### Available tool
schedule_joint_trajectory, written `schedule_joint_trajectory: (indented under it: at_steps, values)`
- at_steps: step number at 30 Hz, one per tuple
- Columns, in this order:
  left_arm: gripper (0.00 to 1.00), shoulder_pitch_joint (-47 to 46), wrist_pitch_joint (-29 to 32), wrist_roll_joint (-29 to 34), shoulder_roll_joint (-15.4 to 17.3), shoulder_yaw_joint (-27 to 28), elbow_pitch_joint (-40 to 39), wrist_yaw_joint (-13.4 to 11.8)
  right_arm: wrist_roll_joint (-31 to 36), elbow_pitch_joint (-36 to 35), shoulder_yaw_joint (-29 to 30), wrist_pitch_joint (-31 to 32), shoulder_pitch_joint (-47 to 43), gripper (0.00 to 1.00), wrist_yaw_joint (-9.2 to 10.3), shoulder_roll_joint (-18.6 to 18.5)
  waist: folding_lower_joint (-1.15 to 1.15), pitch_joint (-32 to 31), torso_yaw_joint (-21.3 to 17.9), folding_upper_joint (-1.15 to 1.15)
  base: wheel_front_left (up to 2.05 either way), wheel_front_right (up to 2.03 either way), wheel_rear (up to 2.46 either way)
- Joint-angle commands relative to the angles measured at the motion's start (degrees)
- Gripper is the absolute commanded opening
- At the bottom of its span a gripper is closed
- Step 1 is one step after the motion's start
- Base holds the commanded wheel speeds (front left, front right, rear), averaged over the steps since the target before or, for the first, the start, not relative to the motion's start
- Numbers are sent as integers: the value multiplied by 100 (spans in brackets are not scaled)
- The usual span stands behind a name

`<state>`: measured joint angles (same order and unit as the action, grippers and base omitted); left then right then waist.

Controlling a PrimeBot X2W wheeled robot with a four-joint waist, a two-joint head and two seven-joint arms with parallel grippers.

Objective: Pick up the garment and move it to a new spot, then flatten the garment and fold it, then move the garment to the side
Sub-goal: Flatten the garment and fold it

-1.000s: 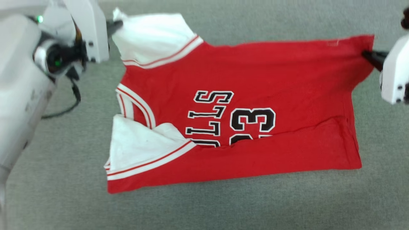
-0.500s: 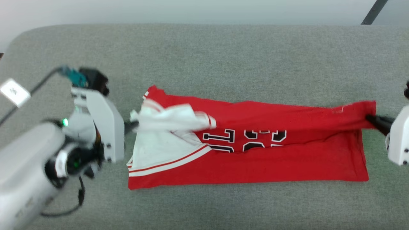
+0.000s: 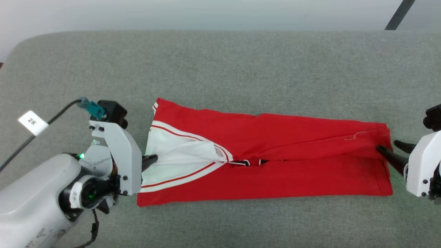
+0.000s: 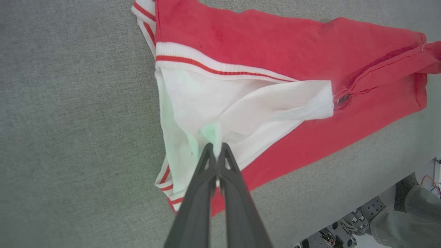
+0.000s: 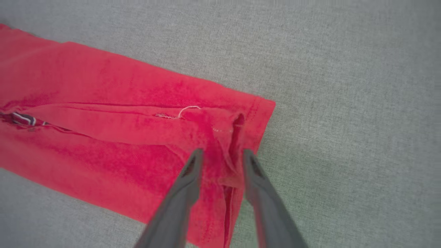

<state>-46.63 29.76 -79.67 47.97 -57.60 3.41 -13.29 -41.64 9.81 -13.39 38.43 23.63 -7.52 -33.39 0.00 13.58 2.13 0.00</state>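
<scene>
Since a moment ago, the far half of the garment [image 3: 275, 165] has come down over the near half, hiding nearly all its black letters [image 3: 246, 162]. It is soft red cloth, now a long thin strip lying left to right on the fuzzy grey mat [image 3: 220, 69]. At one end the left claw [image 4: 217, 148] is pinched tight on the white sleeve [image 4: 241, 103]. At the other end the right claw [image 5: 222, 151] has its fingers apart around the bunched hem.

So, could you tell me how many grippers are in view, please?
2: the left gripper pinches the garment at a white sleeve; the right gripper, open, straddles its red hem.
</scene>
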Motion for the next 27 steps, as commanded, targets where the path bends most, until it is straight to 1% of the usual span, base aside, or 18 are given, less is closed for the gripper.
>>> schedule_joint_trajectory:
  at_steps: [1, 3, 4, 5, 10, 12, 13, 16, 22, 24, 27]
  values:
    - [48, -3, 50, 15, 25, -38, 10, 38, 54, -30, 44, 62, -115, 100, 6, 24, 0, -105, -25, 0, 0, 0, 0]
    - [75, -11, 84, 5, 48, -37, -6, 65, 102, -104, 111, 158, -123, 100, 6, 33, 0, -191, -31, 0, 0, 0, 0]
    - [75, -6, 93, 21, 70, -52, -16, 58, 117, -156, 141, 188, -137, 100, 6, 40, 0, -236, -33, 0, 0, 0, 0]
    - [78, 3, 73, 34, 77, -46, -29, 62, 128, -200, 176, 228, -174, 100, 6, 54, 0, -287, -33, 0, 0, 0, 0]
    - [95, 162, -169, 5, 151, 59, -126, 51, 188, -533, 364, 195, -359, 100, 6, 114, 0, -517, -38, 0, 0, 0, 0]
    - [96, 259, -327, -3, 174, 99, -183, 70, 255, -671, 399, 107, -480, 100, 6, 149, 0, -606, -43, 0, 0, 0, 0]
    - [100, 304, -434, 19, 192, 122, -215, 92, 287, -711, 427, 57, -541, 100, 6, 160, 0, -649, -44, 0, 0, 0, 0]
    - [100, 538, -752, -1, 182, 168, -288, 156, 386, -823, 511, -119, -732, 100, 6, 225, 0, -765, -32, 0, 0, 0, 0]
    - [100, 936, -1134, -62, 128, 150, -235, 272, 487, -955, 680, -405, -1093, 100, 6, 352, 0, -955, -3, 0, 0, 0, 0]
    - [100, 1037, -1414, 9, 105, 203, -233, 389, 540, -1002, 741, -539, -1194, 100, 6, 402, 0, -1005, 3, 0, 0, 0, 0]
    - [100, 1170, -1997, 210, 85, 296, -235, 615, 599, -1085, 828, -792, -1344, 100, 6, 480, 0, -1081, 31, 0, 0, 0, 0]
